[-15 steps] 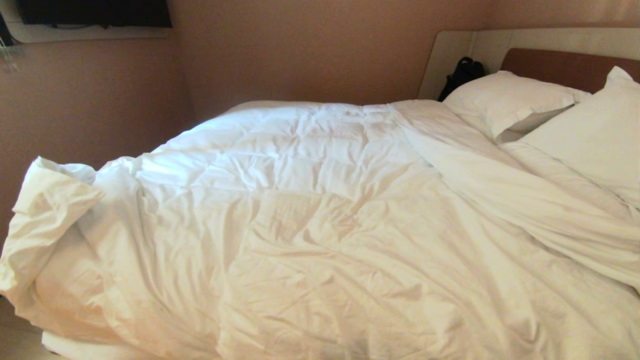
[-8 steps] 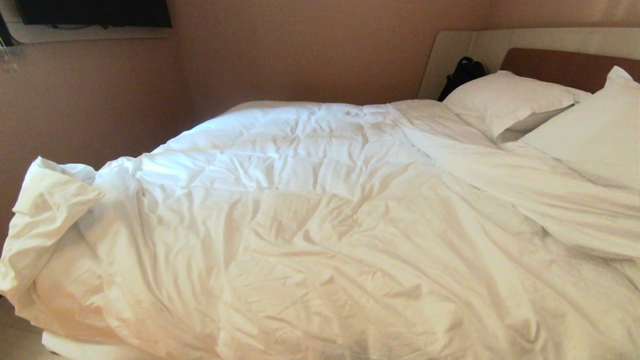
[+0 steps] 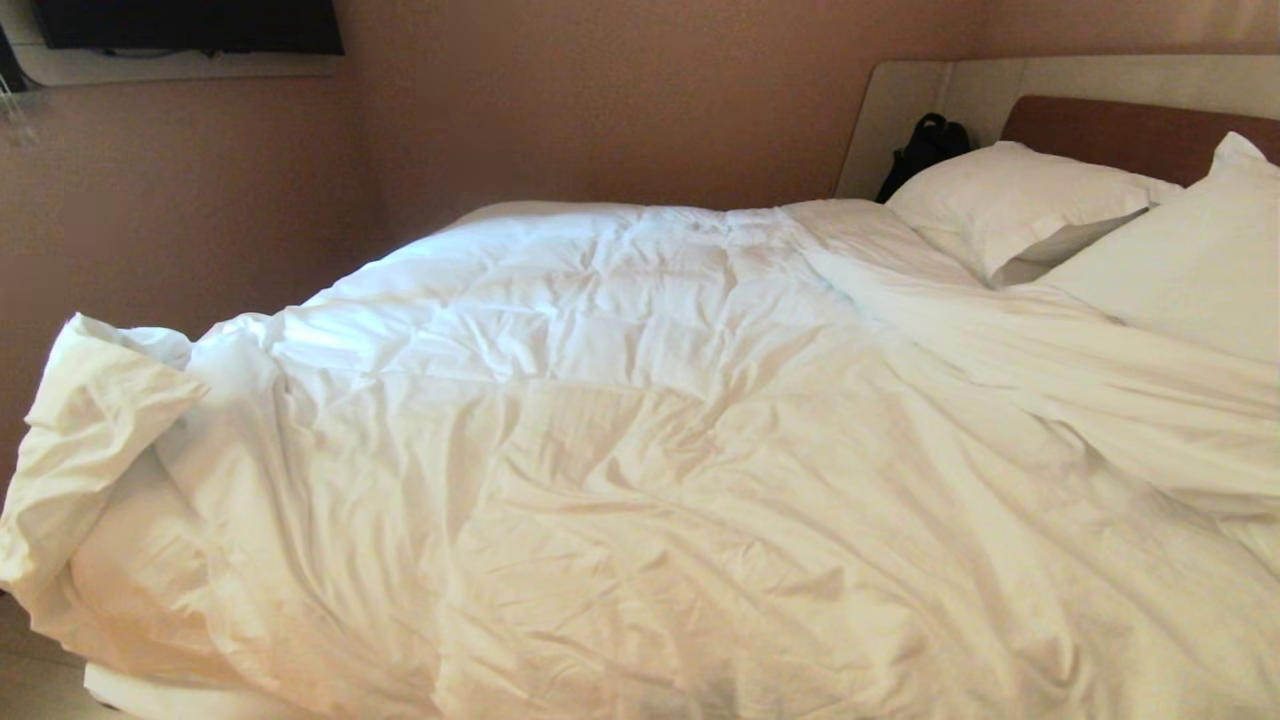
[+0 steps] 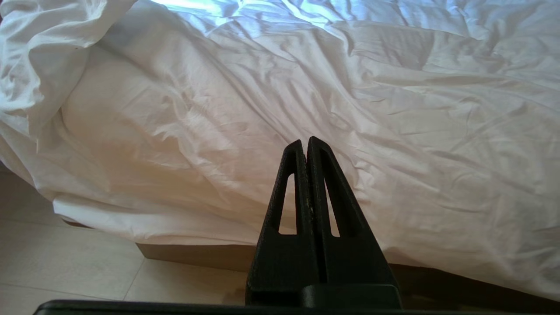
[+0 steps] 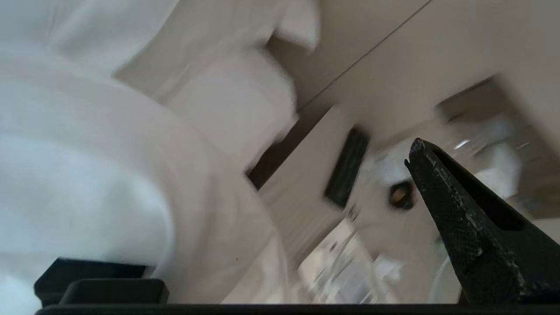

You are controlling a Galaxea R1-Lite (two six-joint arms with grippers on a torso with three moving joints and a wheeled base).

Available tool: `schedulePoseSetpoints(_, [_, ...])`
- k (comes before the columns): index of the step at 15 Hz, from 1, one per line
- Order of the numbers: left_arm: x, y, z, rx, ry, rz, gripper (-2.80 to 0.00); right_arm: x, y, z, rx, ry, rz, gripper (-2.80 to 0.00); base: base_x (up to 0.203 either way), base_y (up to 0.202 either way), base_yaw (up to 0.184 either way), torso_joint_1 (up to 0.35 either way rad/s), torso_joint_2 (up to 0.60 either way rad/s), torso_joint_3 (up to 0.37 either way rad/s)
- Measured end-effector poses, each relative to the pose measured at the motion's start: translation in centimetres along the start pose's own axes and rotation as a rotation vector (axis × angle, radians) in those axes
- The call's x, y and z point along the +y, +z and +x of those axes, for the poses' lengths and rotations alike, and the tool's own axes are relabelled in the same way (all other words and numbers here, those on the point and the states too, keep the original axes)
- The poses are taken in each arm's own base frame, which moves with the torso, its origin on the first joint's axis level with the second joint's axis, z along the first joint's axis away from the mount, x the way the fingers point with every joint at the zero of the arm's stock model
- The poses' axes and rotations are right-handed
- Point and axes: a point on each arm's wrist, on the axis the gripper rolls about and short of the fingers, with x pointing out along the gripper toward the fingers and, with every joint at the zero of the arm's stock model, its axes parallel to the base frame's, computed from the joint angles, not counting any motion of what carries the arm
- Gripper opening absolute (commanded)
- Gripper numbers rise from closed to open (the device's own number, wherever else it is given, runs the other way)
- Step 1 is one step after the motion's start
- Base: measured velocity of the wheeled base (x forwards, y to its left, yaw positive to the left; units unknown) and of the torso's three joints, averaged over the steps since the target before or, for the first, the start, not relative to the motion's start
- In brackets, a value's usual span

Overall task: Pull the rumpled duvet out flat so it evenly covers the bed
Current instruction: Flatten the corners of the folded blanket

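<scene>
The white quilted duvet lies rumpled over the bed, whose brown headboard shows at the far right. One duvet corner is bunched and folded back at the near left, and a long fold runs along the right side below the pillows. Neither gripper shows in the head view. My left gripper is shut and empty, hovering off the duvet's near edge above the bed base. My right gripper stands open beside the duvet. White cloth covers one side of it, and one black finger is bare.
Two white pillows lean at the headboard, with a black bag behind them. A dark screen hangs on the back wall. Pale floor lies along the bed's near left side. Blurred bedside items sit past the right gripper.
The long duvet fold on the right has shifted up toward the pillows and now overlaps the lower pillow's edge. The rest of the duvet and the left gripper have stayed still.
</scene>
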Motion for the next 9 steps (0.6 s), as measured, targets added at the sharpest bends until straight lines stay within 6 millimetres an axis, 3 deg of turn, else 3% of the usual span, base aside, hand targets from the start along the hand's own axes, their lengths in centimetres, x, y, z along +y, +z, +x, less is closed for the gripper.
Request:
schedulePoseSetpoints(4, [0.0, 0.0, 0.0, 0.0, -0.001, 0.0, -2.8, 0.8, -1.8, -1.4, 0.1, 0.124, -0.013, 0.0, 0.0, 0.0, 0.0, 0.0, 0.0, 0.0])
schedulePoseSetpoints(9, [0.0, 0.0, 0.0, 0.0, 0.0, 0.0, -2.8, 2.8, -6.2, -4.6, 0.272, 0.317, -0.051, 0.0, 0.0, 0.0, 0.0, 0.0, 0.0, 0.0])
